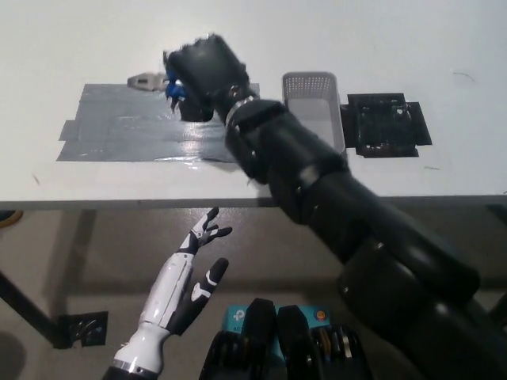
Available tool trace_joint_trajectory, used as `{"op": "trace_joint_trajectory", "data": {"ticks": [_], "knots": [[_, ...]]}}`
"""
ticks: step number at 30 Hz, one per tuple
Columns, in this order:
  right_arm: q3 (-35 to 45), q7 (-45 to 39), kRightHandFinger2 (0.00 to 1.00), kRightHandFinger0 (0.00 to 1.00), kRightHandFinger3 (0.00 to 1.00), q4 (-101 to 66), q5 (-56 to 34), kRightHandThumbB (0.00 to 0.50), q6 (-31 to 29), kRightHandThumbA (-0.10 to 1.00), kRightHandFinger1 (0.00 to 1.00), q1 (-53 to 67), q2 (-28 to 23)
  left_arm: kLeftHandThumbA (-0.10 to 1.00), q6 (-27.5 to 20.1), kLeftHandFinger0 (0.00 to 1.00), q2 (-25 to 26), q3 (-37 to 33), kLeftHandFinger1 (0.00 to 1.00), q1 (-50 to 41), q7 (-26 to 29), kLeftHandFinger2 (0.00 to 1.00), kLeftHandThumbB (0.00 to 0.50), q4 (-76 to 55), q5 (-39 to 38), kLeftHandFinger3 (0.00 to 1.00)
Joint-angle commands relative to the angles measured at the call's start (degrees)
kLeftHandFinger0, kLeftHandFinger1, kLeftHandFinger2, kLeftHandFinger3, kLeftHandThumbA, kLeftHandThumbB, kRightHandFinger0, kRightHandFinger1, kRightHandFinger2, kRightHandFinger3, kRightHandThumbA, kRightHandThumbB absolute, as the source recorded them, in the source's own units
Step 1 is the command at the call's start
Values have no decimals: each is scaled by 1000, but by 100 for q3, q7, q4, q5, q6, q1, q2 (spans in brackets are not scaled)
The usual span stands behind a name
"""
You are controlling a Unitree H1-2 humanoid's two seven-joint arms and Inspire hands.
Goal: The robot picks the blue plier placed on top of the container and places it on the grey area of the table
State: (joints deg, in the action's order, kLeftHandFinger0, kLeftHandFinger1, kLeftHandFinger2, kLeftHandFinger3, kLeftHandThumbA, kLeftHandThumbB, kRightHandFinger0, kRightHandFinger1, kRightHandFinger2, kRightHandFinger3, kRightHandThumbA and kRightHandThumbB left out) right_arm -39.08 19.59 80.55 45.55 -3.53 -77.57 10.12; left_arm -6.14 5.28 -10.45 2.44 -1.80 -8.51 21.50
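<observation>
Fingers of my black right hand are wrapped tight round the blue-handled metal plier; its grey jaws stick out to the left of my fist, blue grips just showing under it. The plier sits in the upper left of the frame, over the top edge of the grey duct-tape patch on the white table. I cannot tell whether it hangs above the tape or touches it.

The grip is closed from the side, which I judge keeps the tool level for a flat set-down. My arm crosses the frame from lower right, covering the patch's right end.

The grey plastic container, upper centre, holds nothing I can see. A black square mat lies just right of it.

My white left hand rests at lower left below the table edge, fingers spread, holding nothing.

Judgement: carry nearly done; lowering and release remain.
</observation>
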Motion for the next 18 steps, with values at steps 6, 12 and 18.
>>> {"op": "trace_joint_trajectory", "data": {"ticks": [6,12,18], "knots": [[303,-79,529,20,465,65,-297,309,17,-100,136,7,84,1000,-31,1000,-59,-92,1000,-28,4,881,0,-305,133,1000],[620,-745,1000,1000,1000,122,-626,204,204,496,1000,152,122,1000,-191,1000,-65,-125,904,-46,67,875,0,-254,112,1000],[1021,-1319,1000,1000,1000,79,-914,457,285,855,1000,130,39,1000,-195,1000,-65,-126,874,-34,55,872,0,-252,70,1000]]}}
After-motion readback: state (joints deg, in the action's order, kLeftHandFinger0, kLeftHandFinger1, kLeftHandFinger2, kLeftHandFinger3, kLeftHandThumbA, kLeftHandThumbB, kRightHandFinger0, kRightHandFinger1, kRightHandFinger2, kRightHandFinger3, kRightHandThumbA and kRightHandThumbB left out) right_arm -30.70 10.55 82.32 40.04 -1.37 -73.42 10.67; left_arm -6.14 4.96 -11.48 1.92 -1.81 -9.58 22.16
